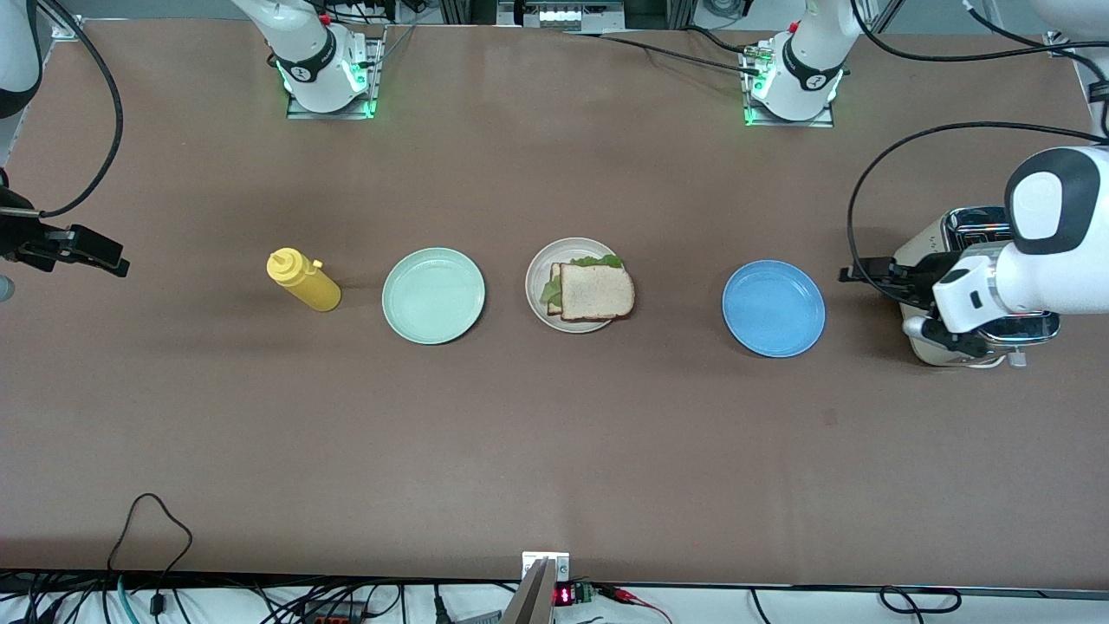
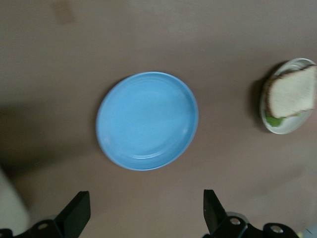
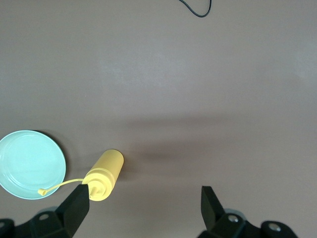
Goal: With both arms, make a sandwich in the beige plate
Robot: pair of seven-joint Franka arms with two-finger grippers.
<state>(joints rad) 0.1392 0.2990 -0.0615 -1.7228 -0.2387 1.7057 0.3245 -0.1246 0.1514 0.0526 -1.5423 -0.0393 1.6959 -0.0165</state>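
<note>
**A:** Where does the sandwich [image 1: 594,290] stand?

**B:** It sits on the beige plate [image 1: 539,299] at mid-table: two slices with lettuce showing between them at the plate's twelve and nine o'clock in the front view. The top slice overhangs the rim at about three to four o'clock. I judge the build done, so your step is to finish cleanly.

**A:** And the claws?

**B:** Both are released and empty. The left gripper [image 1: 866,274] hangs over the table between the blue plate [image 1: 773,308] and the toaster [image 1: 970,224], just beside the toaster. The right gripper [image 1: 82,251] hangs over the table's edge at the right arm's end, well apart from everything.

**A:** What would you have me mind?

**B:** If you square the top slice, come straight down on it and nudge gently from four o'clock. The stack looks loose, and a sideways push could slide the bread off the lettuce. The left arm crowds the toaster, so lift before you swing. The mustard bottle [image 1: 303,279] and the mint plate [image 1: 433,295] lie between the right gripper and the sandwich, so travel above them. The bottle looks easy to tip.
</note>
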